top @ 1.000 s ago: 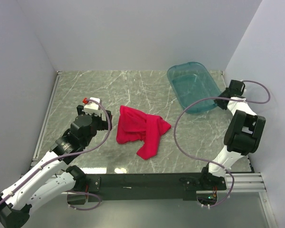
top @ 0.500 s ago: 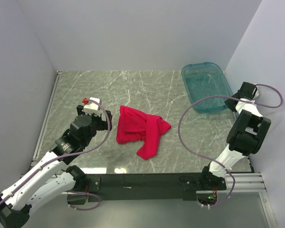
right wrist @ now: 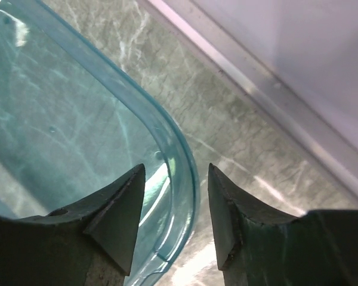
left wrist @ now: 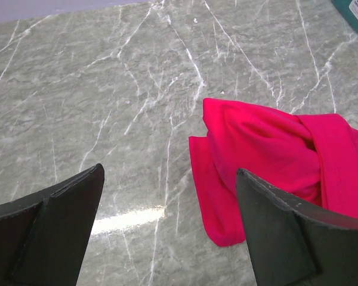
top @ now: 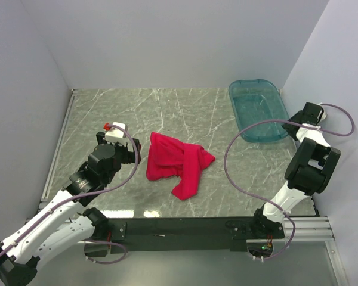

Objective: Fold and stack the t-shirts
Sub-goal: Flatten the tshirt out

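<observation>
One crumpled red t-shirt (top: pixel 179 161) lies on the marble table, near its middle. It also fills the right of the left wrist view (left wrist: pixel 274 155). My left gripper (top: pixel 133 154) hovers just left of the shirt, open wide and empty (left wrist: pixel 168 171). My right gripper (top: pixel 287 126) is at the far right, at the near right corner of a clear teal plastic bin (top: pixel 255 82). In the right wrist view its jaws (right wrist: pixel 176 168) straddle the bin's rim (right wrist: pixel 180 149) with a small gap on each side.
The teal bin holds nothing and stands at the back right, close to the right wall. A metal rail (right wrist: pixel 274 95) runs along the table's edge just beyond the bin. Grey walls close in the table on three sides.
The right gripper has dragged the teal bin to the right and a little back, toward the right wall, mostly in the first half second. The left arm and the shirt have not moved.
</observation>
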### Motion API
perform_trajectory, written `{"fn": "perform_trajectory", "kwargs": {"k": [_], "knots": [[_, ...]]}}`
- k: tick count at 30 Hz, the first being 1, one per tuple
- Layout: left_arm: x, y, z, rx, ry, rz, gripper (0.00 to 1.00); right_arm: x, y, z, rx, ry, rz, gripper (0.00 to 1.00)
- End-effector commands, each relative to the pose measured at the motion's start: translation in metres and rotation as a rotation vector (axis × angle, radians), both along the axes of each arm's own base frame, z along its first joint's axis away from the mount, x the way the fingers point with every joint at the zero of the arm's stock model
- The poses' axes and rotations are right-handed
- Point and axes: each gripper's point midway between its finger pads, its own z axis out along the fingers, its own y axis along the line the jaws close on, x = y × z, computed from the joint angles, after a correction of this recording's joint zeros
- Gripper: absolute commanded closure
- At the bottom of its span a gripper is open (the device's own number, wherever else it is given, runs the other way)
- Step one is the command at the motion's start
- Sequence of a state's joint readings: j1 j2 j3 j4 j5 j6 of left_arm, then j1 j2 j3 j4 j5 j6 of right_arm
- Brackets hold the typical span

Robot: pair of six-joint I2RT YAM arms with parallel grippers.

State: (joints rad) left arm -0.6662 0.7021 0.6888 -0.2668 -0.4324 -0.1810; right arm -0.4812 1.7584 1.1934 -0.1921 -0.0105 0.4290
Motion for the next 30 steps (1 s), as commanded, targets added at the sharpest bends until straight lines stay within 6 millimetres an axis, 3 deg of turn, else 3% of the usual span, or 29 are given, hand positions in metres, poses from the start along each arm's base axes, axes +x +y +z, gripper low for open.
{"fn": "perform_trajectory", "kwargs": {"k": [1, 6, 10, 13, 15, 16, 18, 21, 23, 24, 25, 26, 27, 28, 30], "knots": [[0.001, -0.004, 0.010, -0.042, -0.028, -0.008, 0.03, 0.012, -0.014, 0.045, -0.158, -0.065, 0.019, 0.46], [0.001, -0.004, 0.011, -0.045, -0.031, -0.009, 0.03, -0.002, -0.021, 0.061, -0.282, -0.033, 0.034, 0.46], [0.001, -0.004, 0.013, -0.049, -0.036, -0.014, 0.03, -0.013, -0.008, 0.086, -0.376, -0.041, 0.096, 0.45], [0.001, -0.005, 0.013, -0.050, -0.037, -0.017, 0.03, -0.014, 0.022, 0.105, -0.445, -0.059, 0.238, 0.44], [0.001, -0.005, 0.013, -0.049, -0.034, -0.019, 0.03, -0.014, 0.066, 0.102, -0.504, -0.003, 0.534, 0.41], [0.000, -0.005, 0.013, -0.051, -0.036, -0.020, 0.03, -0.008, 0.112, 0.110, -0.455, -0.084, 0.780, 0.41], [0.001, -0.006, 0.013, -0.051, -0.036, -0.022, 0.03, -0.020, 0.164, 0.099, -0.442, -0.075, 1.084, 0.41], [0.000, -0.005, 0.013, -0.054, -0.035, -0.019, 0.03, -0.016, 0.223, 0.093, -0.416, -0.135, 1.280, 0.38], [-0.001, -0.004, 0.016, -0.059, -0.041, -0.018, 0.03, 0.003, 0.234, 0.084, -0.416, -0.092, 1.269, 0.37], [-0.001, -0.003, 0.015, -0.059, -0.042, -0.016, 0.03, 0.015, 0.243, 0.093, -0.411, -0.102, 1.245, 0.37], [-0.002, -0.003, 0.015, -0.059, -0.042, -0.016, 0.03, 0.025, 0.254, 0.078, -0.388, -0.063, 1.239, 0.37], [-0.002, -0.002, 0.015, -0.059, -0.042, -0.013, 0.03, 0.037, 0.242, 0.075, -0.433, -0.009, 1.149, 0.37], [-0.002, -0.002, 0.015, -0.058, -0.043, -0.010, 0.03, 0.052, 0.243, 0.087, -0.426, -0.022, 1.083, 0.37], [-0.002, -0.001, 0.016, -0.059, -0.044, -0.009, 0.03, 0.062, 0.244, 0.068, -0.417, 0.039, 1.058, 0.37], [-0.002, -0.002, 0.016, -0.058, -0.045, -0.011, 0.03, 0.070, 0.236, 0.058, -0.433, 0.114, 0.992, 0.37]]}}
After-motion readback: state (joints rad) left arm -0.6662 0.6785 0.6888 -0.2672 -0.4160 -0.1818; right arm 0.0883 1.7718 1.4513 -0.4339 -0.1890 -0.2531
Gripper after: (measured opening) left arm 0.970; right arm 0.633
